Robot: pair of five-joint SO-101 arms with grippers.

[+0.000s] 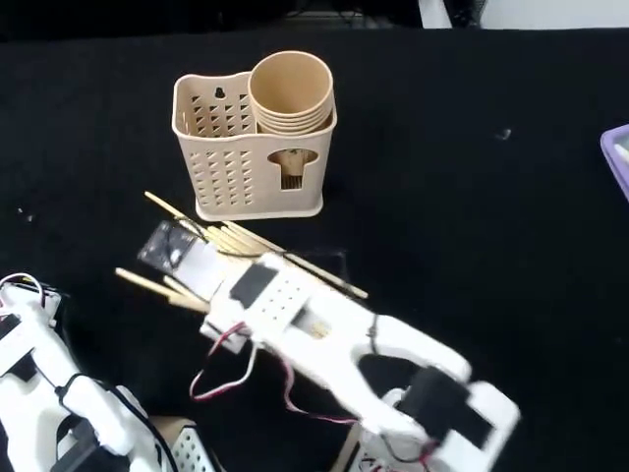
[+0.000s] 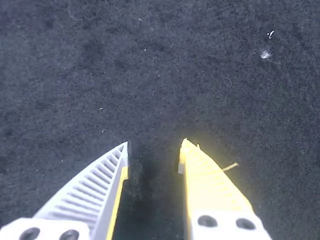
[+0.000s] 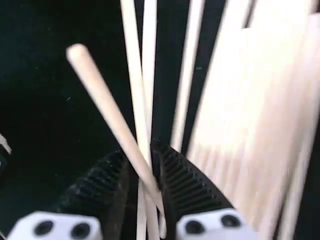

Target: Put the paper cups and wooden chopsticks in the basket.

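A beige perforated basket [image 1: 231, 167] stands at the back of the black table, with a stack of paper cups [image 1: 291, 90] upright in its right compartment. Wooden chopsticks [image 1: 241, 239] lie in a loose bundle on the cloth just in front of it. My right gripper [image 1: 182, 254] is down on that bundle. In the right wrist view, my right gripper [image 3: 145, 165] is shut on the chopsticks [image 3: 100, 95], which fan out beyond its black fingers [image 3: 107, 185]. My left gripper [image 2: 153, 145] hangs open over bare black cloth with nothing between its fingers.
The left arm [image 1: 59, 393] sits at the near left corner. Red and white cables [image 1: 236, 379] trail from the right arm. A purple tray edge [image 1: 617, 152] shows at the far right. Black cloth stretches right of the basket.
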